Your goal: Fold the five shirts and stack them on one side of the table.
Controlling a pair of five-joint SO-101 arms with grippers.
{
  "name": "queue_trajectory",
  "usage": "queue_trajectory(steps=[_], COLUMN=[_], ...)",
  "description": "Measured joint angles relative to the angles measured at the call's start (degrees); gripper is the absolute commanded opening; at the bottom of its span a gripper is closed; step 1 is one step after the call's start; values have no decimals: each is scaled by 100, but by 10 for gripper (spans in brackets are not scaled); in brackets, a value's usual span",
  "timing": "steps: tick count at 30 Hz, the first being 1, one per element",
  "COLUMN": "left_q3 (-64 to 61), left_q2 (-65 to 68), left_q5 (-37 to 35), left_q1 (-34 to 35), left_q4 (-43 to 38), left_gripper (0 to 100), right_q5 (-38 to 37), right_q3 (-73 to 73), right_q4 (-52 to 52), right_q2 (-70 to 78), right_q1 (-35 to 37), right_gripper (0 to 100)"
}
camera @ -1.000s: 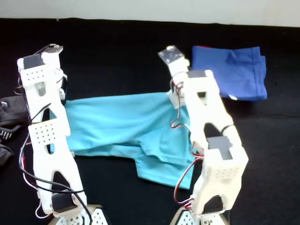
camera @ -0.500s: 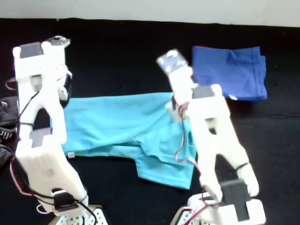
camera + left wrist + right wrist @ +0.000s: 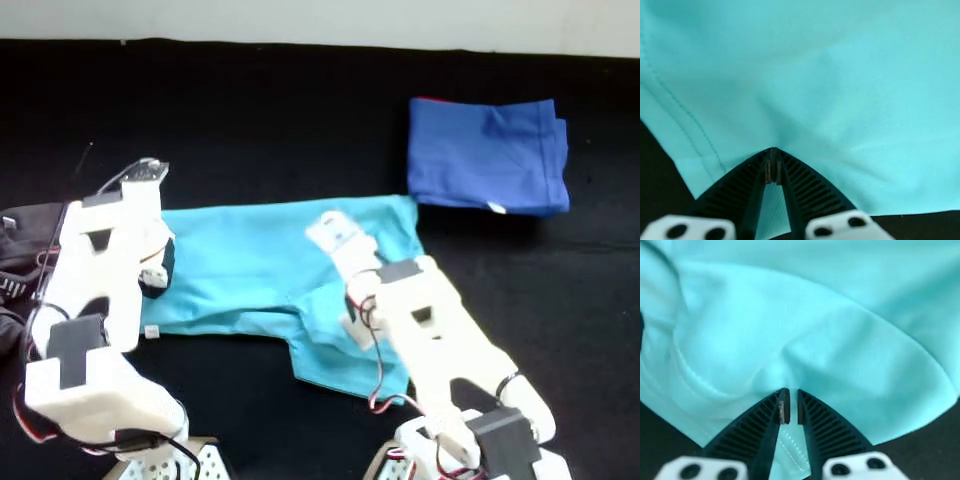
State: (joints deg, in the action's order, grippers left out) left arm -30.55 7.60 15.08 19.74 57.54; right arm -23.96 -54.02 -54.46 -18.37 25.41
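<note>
Step in hand, my read: mid-fold on the turquoise knit shirt (image 3: 250,260). At least one of the five looks done. All places below are given relative to that shirt.

Nearest: both arm bases sit on its near side. The right claw (image 3: 790,407) is down on its near-right part, just above the flap that juts toward the bases. Its jaws are almost together, but it is only pressing on the shirt, not gripping it. The left claw (image 3: 771,170) is on the shirt's left end, close to the stitched hem. Its jaws are closed to a point with creases radiating from the tips, but it is only pressing on the shirt too. A small white tag (image 3: 150,330) sticks out at the near-left corner.

The shirt lies mostly flat on the black counter (image 3: 250,110), long axis running across between the arms, rumpled through the middle.

Next move, judged: keep the left claw pressing where it is and move the right one a little over the shirt's right part. The near flap needs tucking before a final fold. The fabric looks thin and limp.

Off the shirt's left end: a dark bundle (image 3: 20,240); can't tell what it is.

Far: at the far-right corner lies a folded royal-blue shirt (image 3: 485,155), right up against it, contact unclear. That is the start of the stack. Nothing acts as a container; the stack lies straight on the counter.
</note>
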Motion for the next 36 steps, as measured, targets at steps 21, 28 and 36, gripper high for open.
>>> queue_trajectory(steps=[21,28,36], left_q3=[-132,-132,-132], left_q2=[-9,-9,-9], left_q5=[0,0,0], left_q1=[0,0,0], left_q4=[-132,-132,-132], left_gripper=[9,9,9], right_q5=[-246,-246,-246], right_q3=[-299,-299,-299], right_q4=[-1310,-1204,-1204], right_q2=[-2145,-1371,-967], right_q1=[-70,-677,-695], right_gripper=[191,173,146])
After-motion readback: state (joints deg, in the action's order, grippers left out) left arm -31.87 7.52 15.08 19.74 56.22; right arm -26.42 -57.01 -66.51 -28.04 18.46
